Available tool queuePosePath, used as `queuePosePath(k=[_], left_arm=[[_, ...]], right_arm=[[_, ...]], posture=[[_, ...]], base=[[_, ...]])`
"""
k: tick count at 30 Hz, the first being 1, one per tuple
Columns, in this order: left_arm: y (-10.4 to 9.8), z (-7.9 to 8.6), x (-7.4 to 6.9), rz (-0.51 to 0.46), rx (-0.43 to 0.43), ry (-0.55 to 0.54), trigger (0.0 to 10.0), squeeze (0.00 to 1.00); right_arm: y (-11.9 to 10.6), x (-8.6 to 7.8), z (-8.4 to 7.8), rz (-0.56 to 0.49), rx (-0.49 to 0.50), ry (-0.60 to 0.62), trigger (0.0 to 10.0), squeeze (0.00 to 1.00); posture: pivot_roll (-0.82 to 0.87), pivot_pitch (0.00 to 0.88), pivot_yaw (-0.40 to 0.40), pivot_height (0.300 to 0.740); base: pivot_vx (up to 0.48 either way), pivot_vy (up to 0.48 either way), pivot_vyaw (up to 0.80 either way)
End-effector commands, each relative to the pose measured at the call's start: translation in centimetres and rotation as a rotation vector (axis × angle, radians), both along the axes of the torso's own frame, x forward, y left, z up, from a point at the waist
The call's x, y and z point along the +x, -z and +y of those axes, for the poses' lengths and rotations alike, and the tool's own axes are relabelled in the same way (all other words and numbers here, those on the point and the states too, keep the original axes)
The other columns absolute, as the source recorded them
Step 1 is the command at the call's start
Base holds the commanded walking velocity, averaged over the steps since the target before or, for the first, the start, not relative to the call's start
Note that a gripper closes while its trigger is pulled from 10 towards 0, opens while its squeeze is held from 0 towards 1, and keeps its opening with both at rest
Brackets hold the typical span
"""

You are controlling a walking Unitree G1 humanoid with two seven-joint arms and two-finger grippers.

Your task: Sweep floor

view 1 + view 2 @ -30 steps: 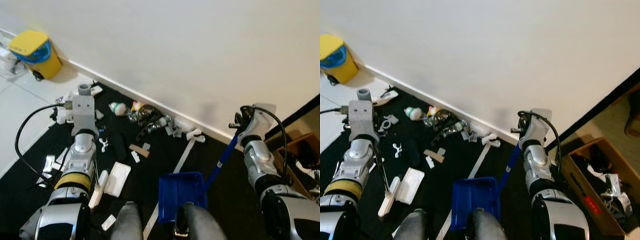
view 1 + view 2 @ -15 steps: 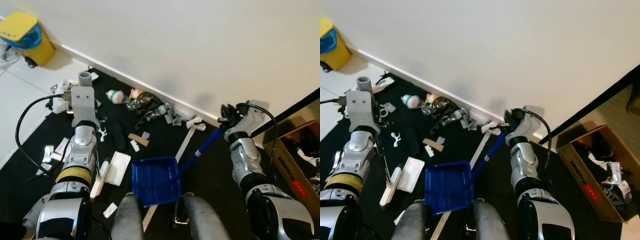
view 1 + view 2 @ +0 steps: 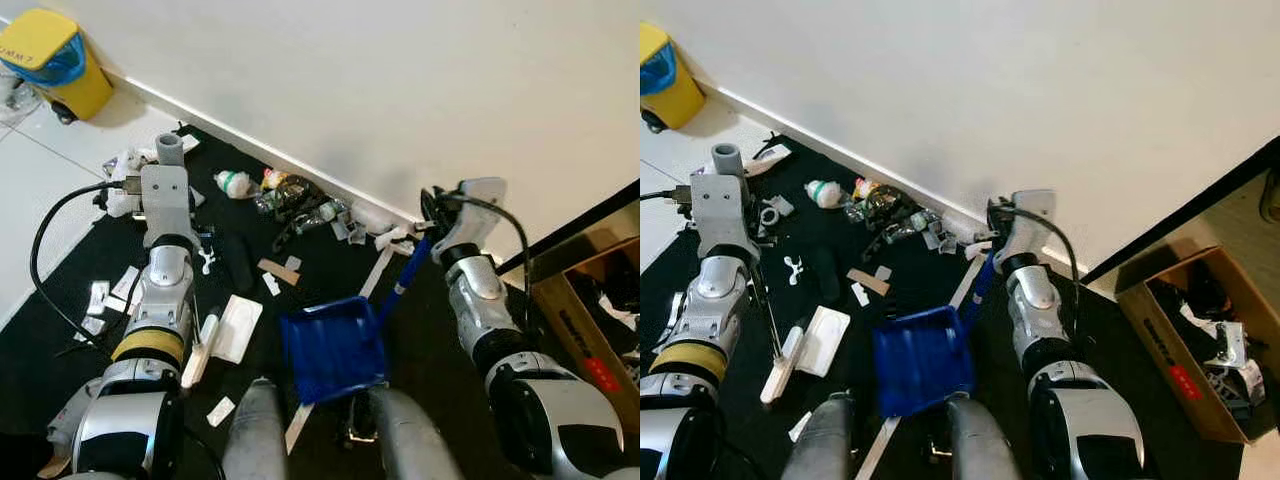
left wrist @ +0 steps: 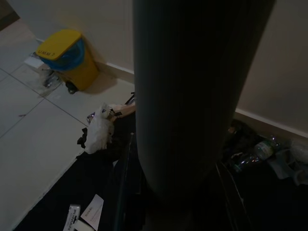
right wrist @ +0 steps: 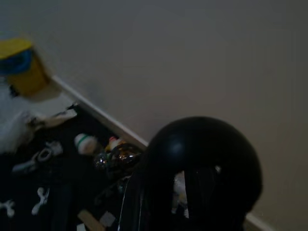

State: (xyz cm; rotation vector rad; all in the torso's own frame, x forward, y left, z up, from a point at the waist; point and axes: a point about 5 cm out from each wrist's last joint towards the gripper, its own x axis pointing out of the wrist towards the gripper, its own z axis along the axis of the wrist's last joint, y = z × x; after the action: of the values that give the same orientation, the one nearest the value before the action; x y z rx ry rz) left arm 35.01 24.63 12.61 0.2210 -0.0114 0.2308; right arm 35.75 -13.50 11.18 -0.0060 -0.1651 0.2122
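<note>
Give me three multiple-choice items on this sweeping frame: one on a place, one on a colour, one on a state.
1. Where is the yellow bin?
A. on the pale tiles by the wall
B. inside the cardboard box
C. on the dustpan

2. What colour is the dustpan?
A. red
B. blue
C. green

3. How does the dustpan stand relative to the litter pile along the wall?
A. heaped with it
B. lying upside down on it
C. apart from it, on the dark mat

Answers: 1 A, the bin sits on tiles at the wall's foot. 2 B, pan and handle are blue. 3 C, bare black mat separates them.
</note>
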Motion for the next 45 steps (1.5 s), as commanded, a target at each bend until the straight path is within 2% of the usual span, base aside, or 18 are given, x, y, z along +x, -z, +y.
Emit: queuePosePath(k=[1, 8, 12, 18, 20, 28, 45], left_arm=[[2.4, 0.5, -1.0, 0.094, -0.028, -0.028, 10.0, 0.00], [2.6, 0.2, -1.0, 0.092, -0.041, -0.032, 10.0, 0.00], [2.8, 0.0, -1.1, 0.094, -0.053, -0.030, 10.0, 0.00], [3.0, -0.4, -1.2, 0.093, -0.075, -0.013, 10.0, 0.00], [3.0, -0.5, -1.2, 0.090, -0.077, -0.007, 10.0, 0.00], [3.2, -0.8, -1.3, 0.085, -0.070, 0.014, 10.0, 0.00], [3.1, -1.2, -1.1, 0.085, -0.071, 0.031, 10.0, 0.00]], right_arm=[[1.5, -0.7, -0.3, 0.049, -0.027, 0.005, 10.0, 0.00], [1.7, -0.8, -0.2, 0.056, -0.060, 0.015, 10.0, 0.00], [2.0, -0.9, -0.2, 0.067, -0.046, 0.046, 10.0, 0.00], [1.9, -0.6, -1.5, 0.102, 0.096, 0.182, 10.0, 0.00], [1.8, -0.5, -1.8, 0.098, 0.106, 0.194, 10.0, 0.00], [1.6, -0.4, -2.1, 0.093, 0.100, 0.201, 10.0, 0.00], [1.3, -0.2, -2.4, 0.084, 0.097, 0.229, 10.0, 0.00]], posture=[[0.06, 0.338, -0.101, 0.740], [0.05, 0.339, -0.118, 0.740], [0.05, 0.339, -0.121, 0.740], [0.05, 0.336, -0.122, 0.740], [0.05, 0.337, -0.121, 0.740], [0.04, 0.333, -0.116, 0.740], [0.04, 0.321, -0.115, 0.740]], base=[[0.000, 0.000, 0.00], [0.000, 0.000, 0.00], [0.000, 0.000, 0.00], [0.000, 0.000, 0.00], [0.000, 0.167, 0.00], [0.000, 0.445, 0.00], [0.000, 0.000, 0.00]])
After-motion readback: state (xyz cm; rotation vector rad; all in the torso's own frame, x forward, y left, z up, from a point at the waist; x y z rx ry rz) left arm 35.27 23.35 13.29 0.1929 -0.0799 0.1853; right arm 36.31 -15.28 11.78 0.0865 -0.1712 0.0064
